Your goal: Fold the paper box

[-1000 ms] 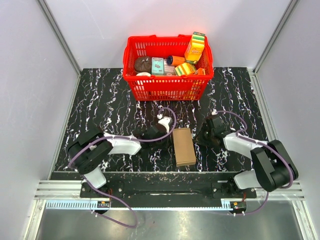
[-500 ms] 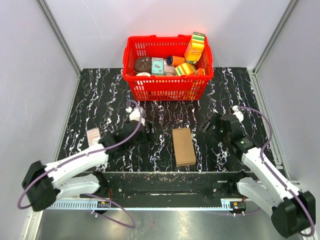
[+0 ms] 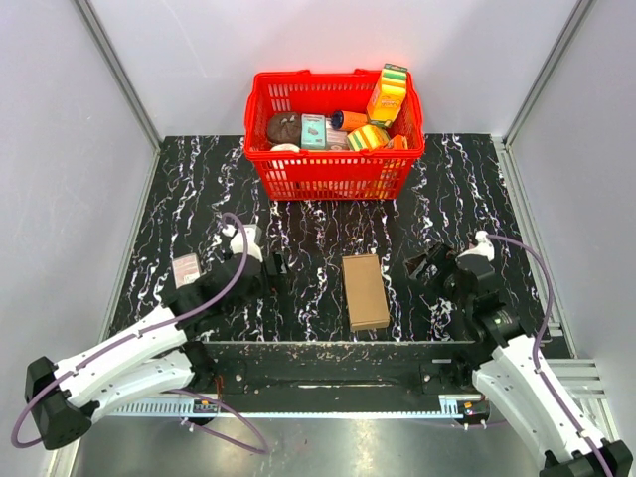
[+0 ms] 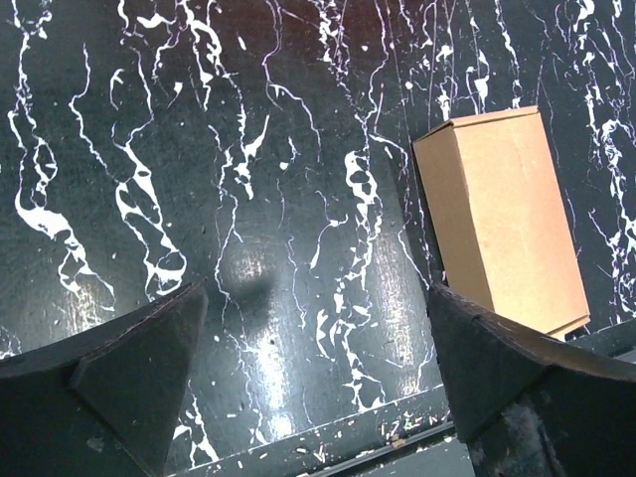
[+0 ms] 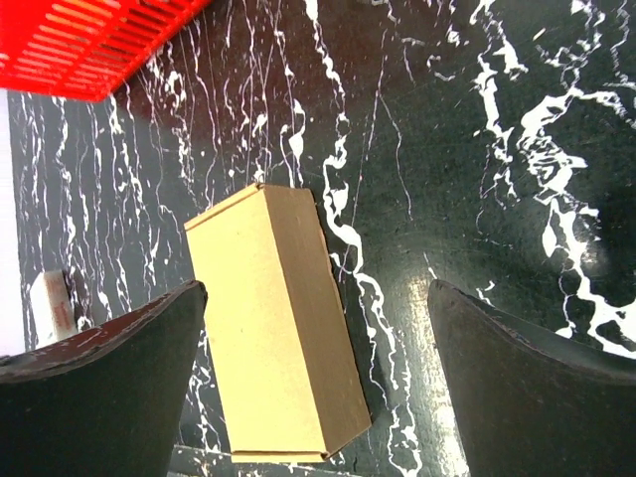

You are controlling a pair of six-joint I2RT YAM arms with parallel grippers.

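The paper box (image 3: pixel 365 291) is seen lying flat on the black, white-veined table (image 3: pixel 199 199), folded into a slim closed carton of plain brown cardboard. It is placed close to the table's near edge, with its long side running front to back, and it is flanked by the two arms.

The left gripper (image 3: pixel 275 266) is held well above the table to the box's left, with its jaws spread wide and nothing between them. In the left wrist view, only bare marbled surface is framed by the left gripper (image 4: pixel 316 298), and the paper box (image 4: pixel 502 219) is shown off to the right, clear of the fingers.

The right gripper (image 3: pixel 422 266) is positioned to the box's right, likewise released and empty. In the right wrist view, the right gripper (image 5: pixel 318 293) is seen with its dark fingers parted, and the paper box (image 5: pixel 278 323) is caught between them in the frame, nearer the left one, resting on the table below them and untouched.

A red basket (image 3: pixel 333 171) is set at the back of the table, well apart from the box, and is filled with colourful printed packages (image 3: pixel 388 91). A small pink-and-white box (image 3: pixel 185 268) is seen lying on the table beside the left arm.
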